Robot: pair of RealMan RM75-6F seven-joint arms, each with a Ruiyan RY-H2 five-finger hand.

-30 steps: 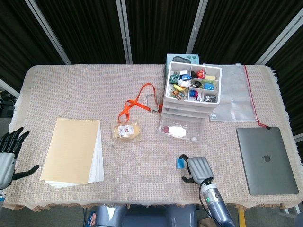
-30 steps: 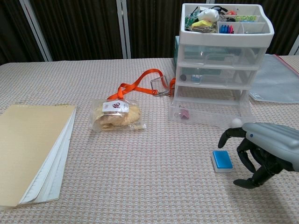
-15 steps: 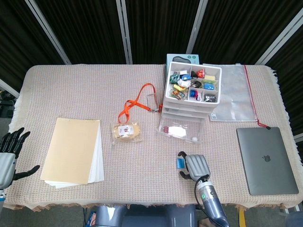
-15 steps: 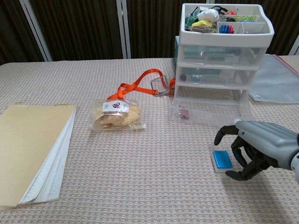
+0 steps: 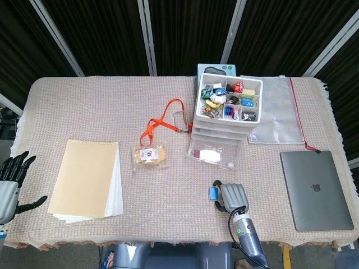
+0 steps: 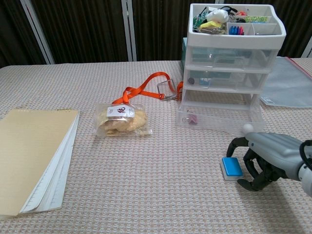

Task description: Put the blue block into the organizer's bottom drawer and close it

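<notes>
The blue block (image 5: 213, 193) (image 6: 231, 167) lies flat on the tablecloth in front of the white organizer (image 5: 227, 109) (image 6: 234, 48). The organizer's clear bottom drawer (image 5: 214, 153) (image 6: 214, 119) is pulled out, with small items inside it. My right hand (image 5: 233, 197) (image 6: 265, 158) sits just right of the block, its fingers arched and spread around the block's right side; I see no grip on it. At the far left edge of the head view, off the table, my left hand (image 5: 8, 188) has its fingers spread and holds nothing.
A tan notepad (image 5: 87, 179) (image 6: 29, 161) lies at the left. A bagged snack (image 5: 148, 156) (image 6: 119, 119) and an orange lanyard (image 5: 162, 120) (image 6: 146, 90) are mid-table. A grey laptop (image 5: 315, 189) and a clear zip pouch (image 5: 277, 117) (image 6: 287, 83) lie at the right.
My right hand has shifted left and lower, bringing its curved fingers close around the blue block. The block, the drawer and the left hand have not moved.
</notes>
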